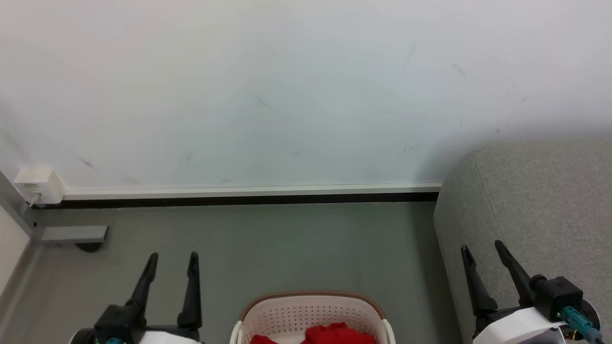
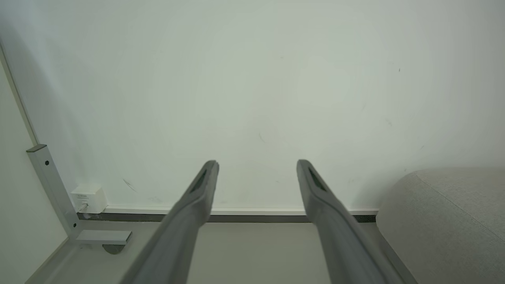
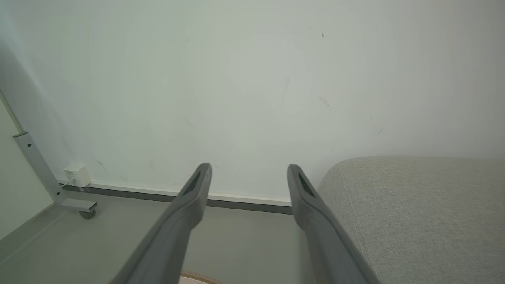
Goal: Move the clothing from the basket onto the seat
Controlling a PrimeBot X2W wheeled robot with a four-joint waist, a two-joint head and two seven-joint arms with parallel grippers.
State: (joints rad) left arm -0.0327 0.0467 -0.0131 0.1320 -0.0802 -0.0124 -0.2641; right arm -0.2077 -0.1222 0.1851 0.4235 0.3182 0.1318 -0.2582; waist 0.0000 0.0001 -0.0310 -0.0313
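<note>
The left gripper point(image 1: 173, 258) sits at about 7 o'clock in the head view. Its two dark fingers are spread wide with nothing between them, and they point up toward the wall point(image 1: 287, 95). The right gripper point(image 1: 482, 247) is at about 5 o'clock, just as wide apart and just as empty. Its fingers lean a little toward 11 o'clock, and they show in front of the near corner of the seat point(image 1: 540, 210); whether they touch it I cannot tell.

Between the two grippers, at 6 o'clock, the basket point(image 1: 311, 295) stands on the grey floor point(image 1: 287, 248). It is cream plastic with rows of small holes and a brown band along the rim, and the bottom edge of the picture cuts it off. The clothing point(image 1: 339, 334) lies inside as a rumpled red heap, showing just above that edge, and neither gripper touches it. The seat fills the 3 to 4 o'clock side. It is grey woven fabric with a rounded corner and a seam, and it lies just beside the basket with a strip of floor between them.

A white skirting board point(image 1: 248, 192) with a dark line under it runs along the foot of the wall. At 9 o'clock a small white box point(image 1: 38, 185) is fixed low on the wall, and below it is a grey metal frame foot point(image 1: 71, 234).

In the right wrist view, a sliver of the basket's rim point(image 3: 197, 277) shows at 6 o'clock, between that gripper's parted fingers point(image 3: 197, 189).
</note>
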